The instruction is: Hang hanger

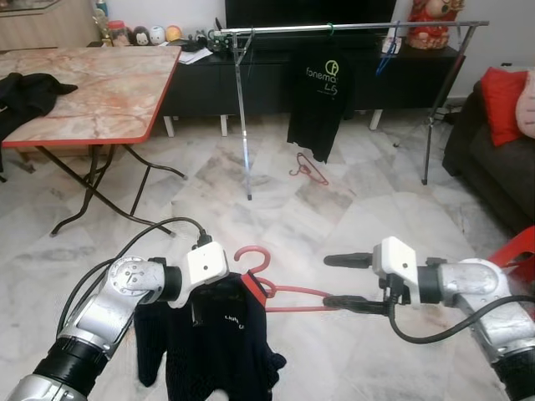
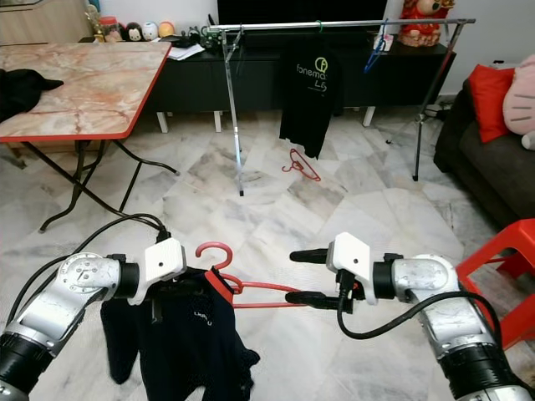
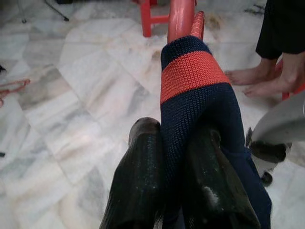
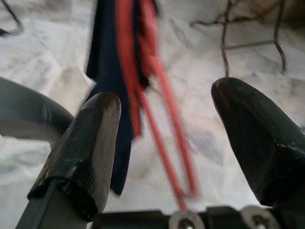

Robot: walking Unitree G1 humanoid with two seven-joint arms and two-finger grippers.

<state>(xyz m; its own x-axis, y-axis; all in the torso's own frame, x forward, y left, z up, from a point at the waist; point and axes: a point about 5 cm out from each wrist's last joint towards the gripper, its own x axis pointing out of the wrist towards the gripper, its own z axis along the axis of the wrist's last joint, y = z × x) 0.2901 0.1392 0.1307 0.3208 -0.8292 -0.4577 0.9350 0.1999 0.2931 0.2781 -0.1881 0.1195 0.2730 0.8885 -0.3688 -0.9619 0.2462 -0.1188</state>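
The left pincer pinches the dark sweater on the red hanger near the robot, and the right pincer is wide around its arm, so it should close gently before both lift toward the far rail.

Marble floor, folding table
Spare red hanger lies on floor below rack; rack legs, table legs, red stool stand on it. Black cloth lies on table's left edge
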